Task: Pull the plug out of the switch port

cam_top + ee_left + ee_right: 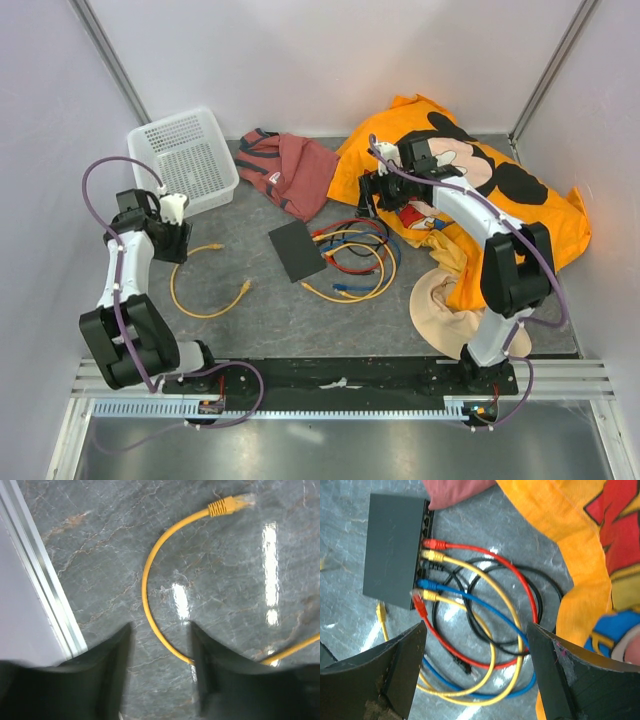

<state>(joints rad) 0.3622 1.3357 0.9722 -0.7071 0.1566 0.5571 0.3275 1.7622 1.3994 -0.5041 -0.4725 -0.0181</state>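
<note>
The switch [297, 250] is a flat black box in the middle of the table. In the right wrist view the switch [392, 550] has a red plug [434, 543], a yellow plug [432, 556], a blue plug [427, 584] and another yellow plug [430, 596] in its sockets. A second red plug [420, 607] lies at its lower corner; I cannot tell if it is seated. My right gripper [476, 640] is open and empty above the cable coils [350, 255], right of the switch. My left gripper [160, 635] is open and empty at far left [172, 240].
A loose yellow cable [150, 575] runs below the left fingers and curls on the table [205, 285]. A white basket [183, 155] stands at back left, a red cloth bag [290, 170] behind the switch, an orange printed shirt [480, 190] and a beige cloth [445, 310] on the right.
</note>
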